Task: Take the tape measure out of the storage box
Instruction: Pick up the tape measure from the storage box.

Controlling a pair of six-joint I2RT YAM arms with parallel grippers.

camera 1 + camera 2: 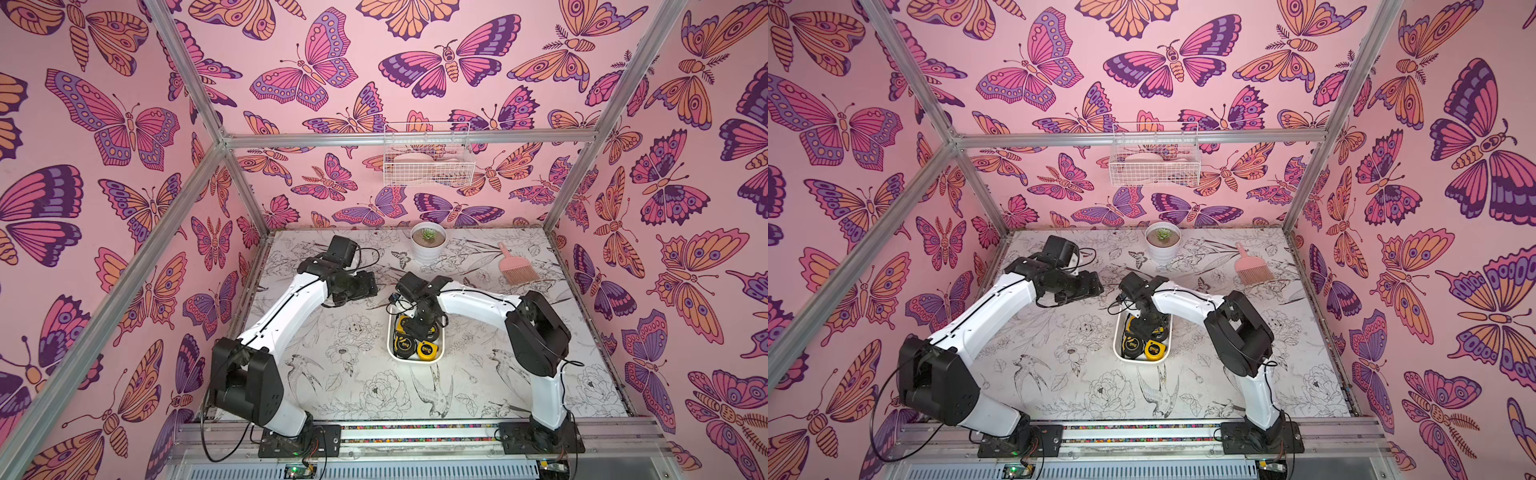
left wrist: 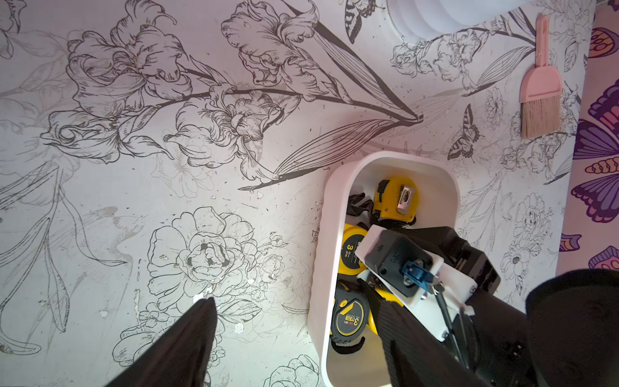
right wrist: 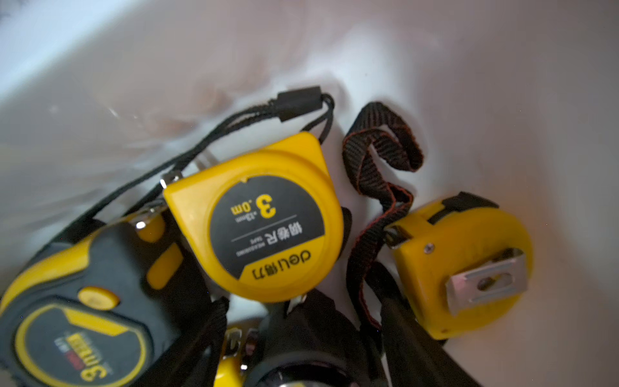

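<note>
Left tool (image 2: 298,301) hangs spread and empty at about 10 o'clock from the box (image 1: 390,341), clear of it. The box sits mid-worktop (image 1: 332,374) with every tape inside it, none raised above the rim. Right tool (image 3: 303,310) is down in the middle of the box, its fingers (image 3: 209,335) apart with something dark and yellow between them, too cropped to name; whether they pinch it I cannot tell.

From the box's 6 o'clock end to its 12 o'clock end lie the black tape (image 3: 73,318), the middle tape (image 3: 264,221) and the clip tape (image 3: 465,268); a strap (image 3: 375,160) snakes between the last two.

The step looks like settling a grip on one tape. To do it well, take a single case squarely across its flat faces, never a strap; squeeze firmly, since the plastic looks slick; rise straight up until clear of the rim. The straps may drag a neighbour or the light box along; if the box lifts, the left tool could press on its 9 o'clock wall.
</note>
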